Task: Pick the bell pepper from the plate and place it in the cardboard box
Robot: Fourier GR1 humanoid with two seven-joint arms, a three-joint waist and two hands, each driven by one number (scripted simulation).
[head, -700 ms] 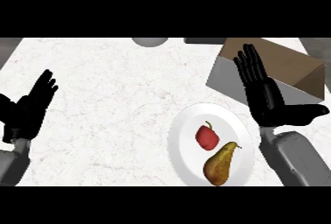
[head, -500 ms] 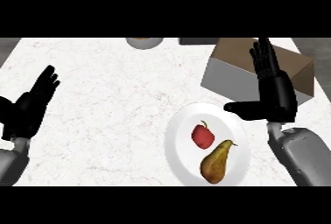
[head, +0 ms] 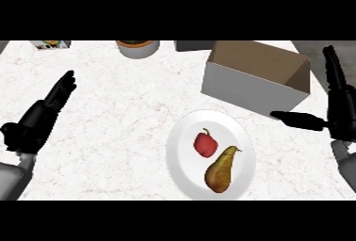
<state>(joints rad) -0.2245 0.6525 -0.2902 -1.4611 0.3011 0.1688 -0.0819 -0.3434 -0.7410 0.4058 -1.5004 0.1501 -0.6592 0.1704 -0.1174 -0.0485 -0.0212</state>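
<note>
Black right hand (head: 341,115) has left its earlier spot over the open brown cardboard box (head: 254,77) and moved out to the view's right edge, beside the box's right corner. Its thumb now points left, just above the white table (head: 125,122). Box and white round plate (head: 182,162) now sit further left in view.

A small carton (head: 50,44) at the far left is cut off by the view's top edge, and its label is too small to read. A round pot (head: 137,47) and a grey block (head: 193,45) beside it are cut off there too. The plate (head: 182,160) loses its near rim at the lower edge. The right hand (head: 342,113) is clipped by the right edge. The box (head: 250,89) hides its floor behind its near wall.
</note>
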